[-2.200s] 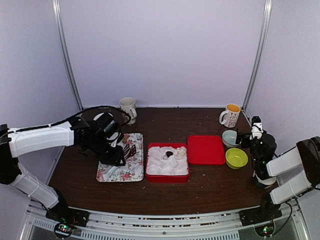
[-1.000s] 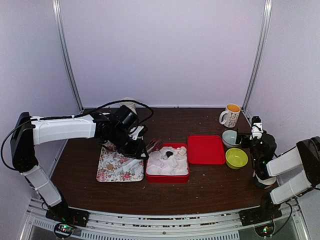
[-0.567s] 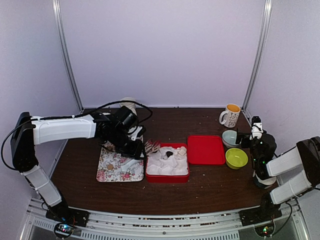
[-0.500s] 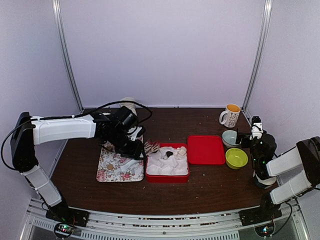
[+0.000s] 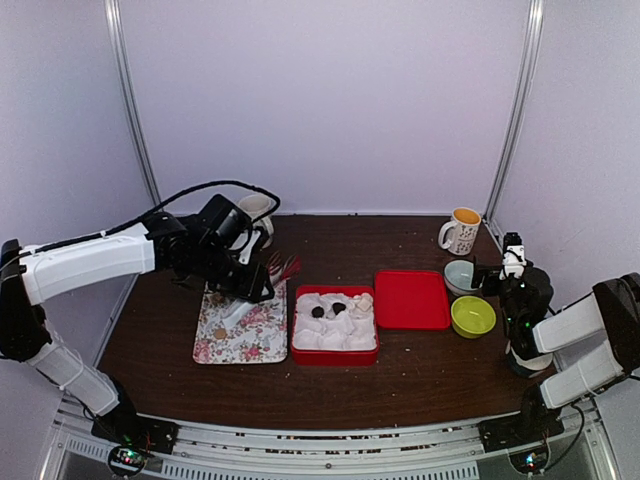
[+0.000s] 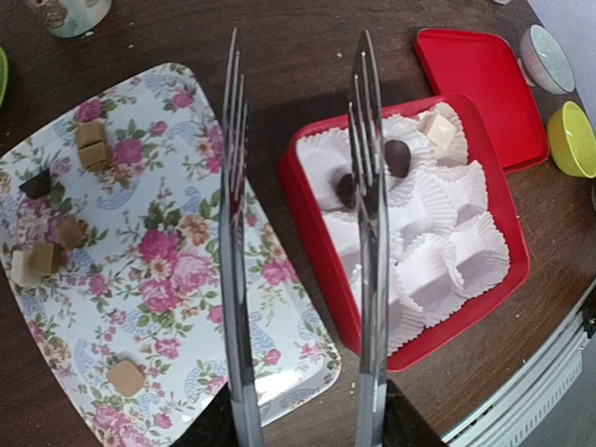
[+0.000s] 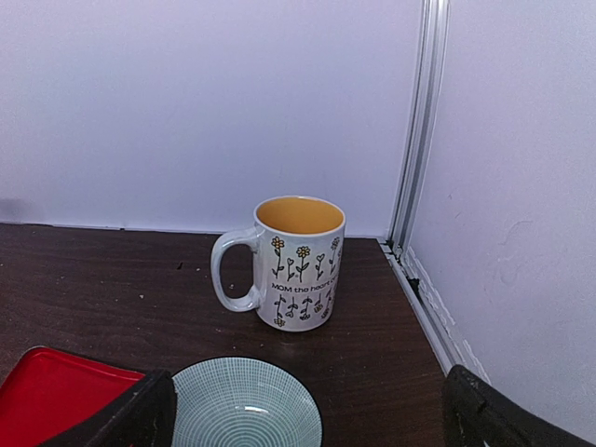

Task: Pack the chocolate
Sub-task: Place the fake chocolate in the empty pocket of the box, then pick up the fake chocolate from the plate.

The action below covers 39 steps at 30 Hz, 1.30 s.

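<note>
The chocolate is split between two places. Two dark pieces (image 6: 398,156) (image 5: 318,311) and a tan one (image 6: 440,130) lie in white paper cups in the red box (image 6: 317,242) (image 5: 335,355). Several tan pieces (image 6: 90,144) and a dark one (image 6: 37,183) lie on the floral tray (image 6: 158,279) (image 5: 240,335). My left gripper (image 6: 303,430) (image 5: 243,292) holds metal tongs (image 6: 233,186) (image 5: 283,266). Their arms are spread with nothing between them, over the gap between tray and box. My right gripper (image 7: 307,419) (image 5: 512,262) stands open at the far right.
The red lid (image 5: 411,298) (image 6: 484,84) lies right of the box. A teal bowl (image 7: 247,405) (image 5: 461,275), a green bowl (image 5: 472,316) (image 6: 573,140) and a flowered mug (image 7: 298,265) (image 5: 461,230) stand by my right gripper. A white mug (image 5: 257,212) stands behind the tray.
My left arm has drawn back left from the box to above the tray's edge. The tongs have opened, and a second dark piece now lies in the box.
</note>
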{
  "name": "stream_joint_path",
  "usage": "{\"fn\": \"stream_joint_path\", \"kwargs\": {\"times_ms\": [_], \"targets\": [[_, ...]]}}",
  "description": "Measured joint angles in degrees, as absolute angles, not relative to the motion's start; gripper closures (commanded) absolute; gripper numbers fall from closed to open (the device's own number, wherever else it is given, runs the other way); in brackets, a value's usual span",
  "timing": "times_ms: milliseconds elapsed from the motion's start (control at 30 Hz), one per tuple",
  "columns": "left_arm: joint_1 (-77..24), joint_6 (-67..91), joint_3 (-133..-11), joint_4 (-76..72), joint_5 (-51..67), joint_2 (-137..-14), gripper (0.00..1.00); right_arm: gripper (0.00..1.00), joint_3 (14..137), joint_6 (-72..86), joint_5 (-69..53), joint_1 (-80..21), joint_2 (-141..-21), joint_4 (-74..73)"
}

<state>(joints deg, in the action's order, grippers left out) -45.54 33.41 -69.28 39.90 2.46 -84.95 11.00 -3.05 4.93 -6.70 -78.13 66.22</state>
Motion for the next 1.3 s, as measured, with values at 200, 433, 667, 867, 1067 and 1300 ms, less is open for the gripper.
{"fn": "stream_joint_path", "kwargs": {"times_ms": [200,433,667,867,1067,1300], "targets": [[-41.39,34.44,-65.34,40.97,0.80,-81.54,0.57,0.00,11.00,-3.05,4.93,-6.70,-78.13,66.22],[-37.28,35.09,-62.57,40.49,2.31,-79.66,0.60,0.00,11.00,-3.05,4.93,-6.70,-78.13,66.22],[-37.06,35.00,-62.50,40.16,2.83,-79.59,0.58,0.00,11.00,-3.05,4.93,-6.70,-78.13,66.22],[-37.06,33.71,-62.17,39.55,3.18,-79.81,0.58,0.00,11.00,-3.05,4.93,-6.70,-78.13,66.22],[-35.53,33.58,-62.19,39.77,3.20,-81.36,0.57,0.00,11.00,-3.05,4.93,-6.70,-78.13,66.22],[-32.47,34.00,-63.40,41.52,2.63,-87.48,0.54,0.00,11.00,-3.05,4.93,-6.70,-78.13,66.22]]}}
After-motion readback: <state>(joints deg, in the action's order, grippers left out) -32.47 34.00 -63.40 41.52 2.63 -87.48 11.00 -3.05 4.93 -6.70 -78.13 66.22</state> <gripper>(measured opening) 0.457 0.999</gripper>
